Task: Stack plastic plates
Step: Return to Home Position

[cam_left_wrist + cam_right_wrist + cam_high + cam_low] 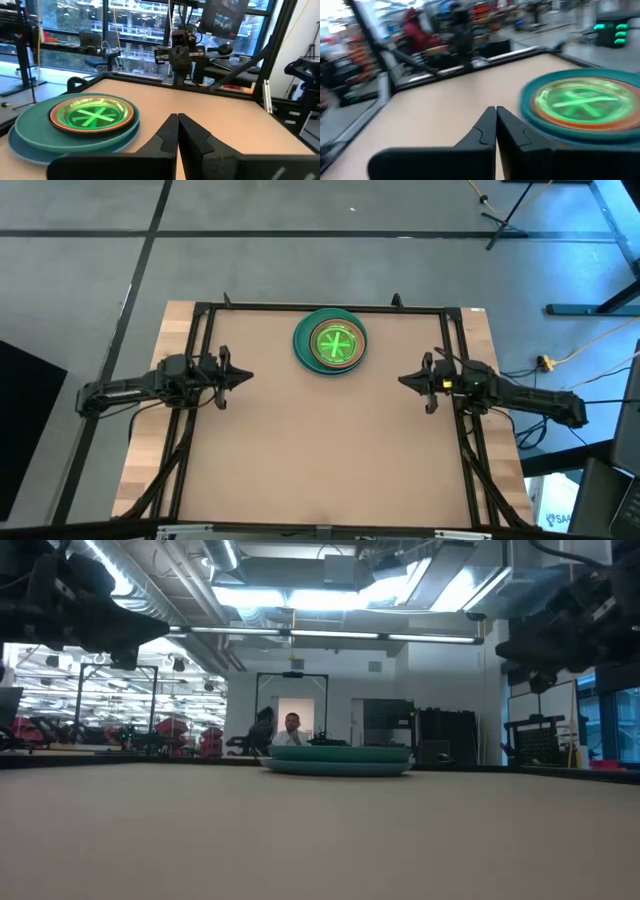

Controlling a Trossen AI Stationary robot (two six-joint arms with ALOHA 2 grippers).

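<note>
One stack of plastic plates (331, 342) rests on the table near its far edge, about midway across. A large blue plate lies at the bottom, a teal one (35, 127) on it, then a peach rim (125, 120) and neon-green plates (92, 116) on top; black and pink plates are hidden. The stack also shows in the low view (340, 760) and the right wrist view (580, 105). My left gripper (245, 378) hovers shut at the table's left side. My right gripper (403, 382) hovers shut at the right side. Both point toward the middle, apart from the stack.
A black frame rail (320, 308) runs round the brown table top (320, 450). Bare surface stretches between the grippers and toward the near edge. A person (291, 730) sits in the room beyond the far edge.
</note>
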